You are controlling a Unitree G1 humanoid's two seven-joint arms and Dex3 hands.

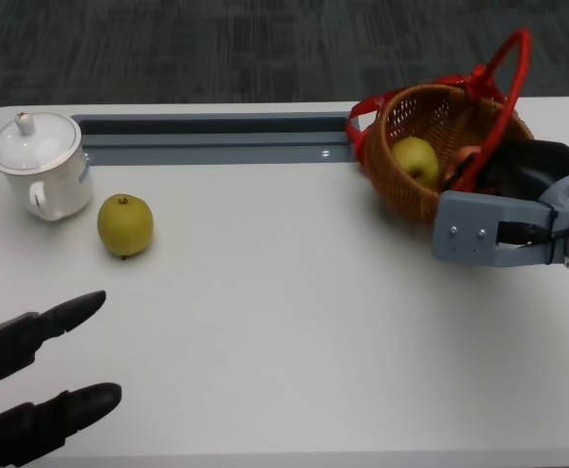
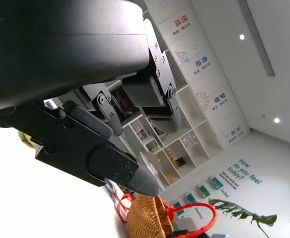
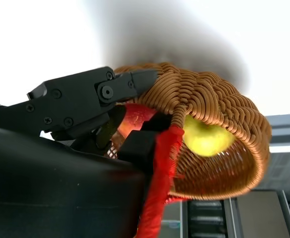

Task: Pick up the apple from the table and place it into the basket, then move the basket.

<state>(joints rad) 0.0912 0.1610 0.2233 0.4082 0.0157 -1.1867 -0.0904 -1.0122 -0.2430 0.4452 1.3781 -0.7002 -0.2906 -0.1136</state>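
1. Wicker basket [image 3: 209, 124], nearest the right wrist camera: woven brown cane with a red handle [image 1: 504, 93], tilted away from the table's middle at the far right of the white table [image 1: 294, 322]. The right hand [image 1: 528, 175] is open around its rim at the handle's base, fingers inside and outside the weave.
2. Yellow-green apple [image 1: 416, 159] in the basket: smooth, round, resting against the inner wall. A reddish item beside it is too hidden to name.
3. Step, judged: apple placed; moving the basket is in hand. The next move calls for a firm hold and a level carry, so the fruit does not roll out.
4. Second yellow-green apple [image 1: 125, 225]: on the table at left, stalk up, untouched, just beside a lidded white mug [image 1: 39, 164].
5. Left hand [image 1: 36, 385]: released, fingers apart, holding nothing, near the table's near-left edge.
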